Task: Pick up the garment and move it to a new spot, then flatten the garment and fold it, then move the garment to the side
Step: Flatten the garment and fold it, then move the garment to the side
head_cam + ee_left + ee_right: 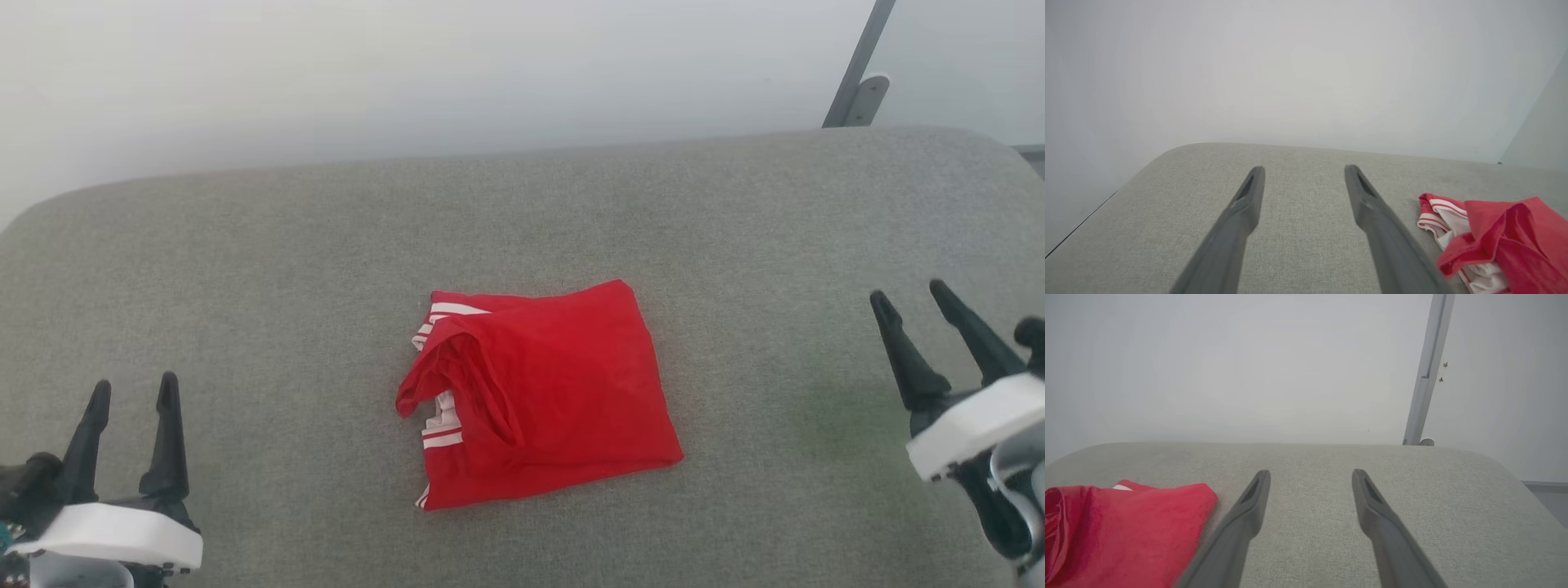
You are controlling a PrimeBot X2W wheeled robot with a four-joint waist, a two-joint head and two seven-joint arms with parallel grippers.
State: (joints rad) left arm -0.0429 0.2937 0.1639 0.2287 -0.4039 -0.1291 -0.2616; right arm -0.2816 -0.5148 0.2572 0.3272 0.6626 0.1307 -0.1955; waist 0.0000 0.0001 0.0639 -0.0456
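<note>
A grey fabric-covered surface (rounded at its far corners) carries the folded red garment mid-way.

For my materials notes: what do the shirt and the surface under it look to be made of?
Shirt: thin soft fabric, likely a knit, matte red; it lies in limp folds and creases. Surface: grey woven cloth, upholstery-like, matte; a fine speckled weave shows. Its rounded corners suggest padding, unconfirmed.

Red garment with white-striped trim, folded into a compact rectangle, flat mid-cushion.
</note>
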